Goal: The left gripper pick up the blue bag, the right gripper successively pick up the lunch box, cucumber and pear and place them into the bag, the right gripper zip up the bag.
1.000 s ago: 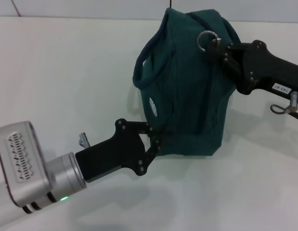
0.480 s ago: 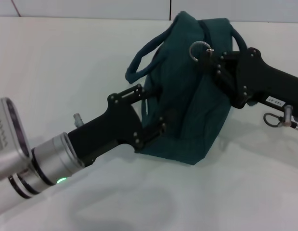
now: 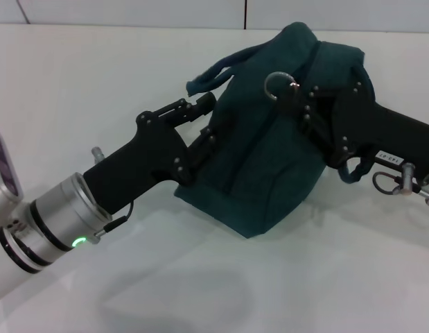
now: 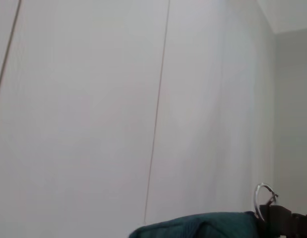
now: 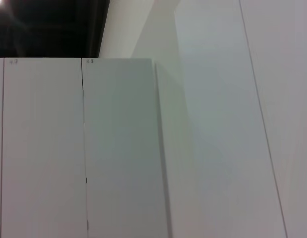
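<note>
Plainly soft and slack, the blue bag (image 3: 269,152) is a dark teal fabric lump, creased and bulging, between the two arms over the white bench (image 3: 75,83). Its long axis runs slantwise, from the low corner near the camera up to the peak at the far side. One padded loop handle (image 3: 214,69) flops out toward the left side. A metal ring pull (image 3: 274,84) stands out bright against the cloth near the top; the left wrist view catches the same ring (image 4: 262,201) beside a strip of teal fabric.

From the left, the left pincer (image 3: 204,128), black and angular with exposed screws and linkages, is partly open against the bag's cloth below that handle, on a silver cylindrical arm. From the right, the right pincer (image 3: 301,104), black with a small white label, sits at the ring pull, probably nipping the zipper tab, though the grip itself is hard to make out.

Smooth and matt, the bench shows a faint shadow under the bag. Pale wall panels with thin seams fill both wrist views.
</note>
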### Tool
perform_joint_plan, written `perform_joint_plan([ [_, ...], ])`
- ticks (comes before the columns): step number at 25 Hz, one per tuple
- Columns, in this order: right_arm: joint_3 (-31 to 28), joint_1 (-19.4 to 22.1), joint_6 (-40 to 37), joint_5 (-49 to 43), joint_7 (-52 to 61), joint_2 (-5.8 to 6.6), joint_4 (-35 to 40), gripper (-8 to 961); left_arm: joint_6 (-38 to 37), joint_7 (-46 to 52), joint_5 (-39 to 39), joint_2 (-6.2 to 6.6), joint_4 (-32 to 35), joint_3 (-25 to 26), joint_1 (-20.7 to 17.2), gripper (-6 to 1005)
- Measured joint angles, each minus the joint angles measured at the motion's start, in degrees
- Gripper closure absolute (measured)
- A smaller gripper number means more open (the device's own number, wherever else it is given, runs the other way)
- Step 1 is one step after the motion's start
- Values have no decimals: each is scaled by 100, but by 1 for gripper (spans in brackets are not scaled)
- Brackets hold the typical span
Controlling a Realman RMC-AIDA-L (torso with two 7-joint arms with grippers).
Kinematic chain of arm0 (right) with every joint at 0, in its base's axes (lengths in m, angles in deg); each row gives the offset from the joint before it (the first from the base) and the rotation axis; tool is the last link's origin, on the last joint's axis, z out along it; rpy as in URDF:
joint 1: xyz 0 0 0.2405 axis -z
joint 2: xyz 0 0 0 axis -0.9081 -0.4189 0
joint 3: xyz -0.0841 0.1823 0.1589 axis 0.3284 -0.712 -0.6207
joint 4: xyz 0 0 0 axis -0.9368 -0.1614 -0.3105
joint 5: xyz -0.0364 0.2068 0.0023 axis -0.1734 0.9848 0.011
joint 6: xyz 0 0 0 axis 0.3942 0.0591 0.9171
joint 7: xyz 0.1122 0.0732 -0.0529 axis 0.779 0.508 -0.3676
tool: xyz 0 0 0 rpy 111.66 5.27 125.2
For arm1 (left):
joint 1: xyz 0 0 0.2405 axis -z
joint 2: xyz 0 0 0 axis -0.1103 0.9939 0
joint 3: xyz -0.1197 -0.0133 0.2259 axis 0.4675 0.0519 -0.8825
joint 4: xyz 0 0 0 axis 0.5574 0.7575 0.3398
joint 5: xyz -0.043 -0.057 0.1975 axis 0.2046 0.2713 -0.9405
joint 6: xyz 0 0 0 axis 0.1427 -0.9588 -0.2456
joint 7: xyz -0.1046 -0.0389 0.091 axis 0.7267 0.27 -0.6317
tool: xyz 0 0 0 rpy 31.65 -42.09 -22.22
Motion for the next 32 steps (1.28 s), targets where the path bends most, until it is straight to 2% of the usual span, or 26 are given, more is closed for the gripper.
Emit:
perform_joint_plan([
  [9,44,47,21,2,27,0,-6,939,18,-276,-70,-13,2,-42,4,883],
  [17,41,143,-31,387,593,0,-157,938,-26,-859,-289,-12,3,-44,0,946],
  [22,-5,144,-39,701,701,21,-413,938,8,-1020,-350,-13,2,-44,-29,947],
  [32,-169,312,-51,883,605,36,-451,930,171,-1024,-326,-11,0,-34,-75,948],
])
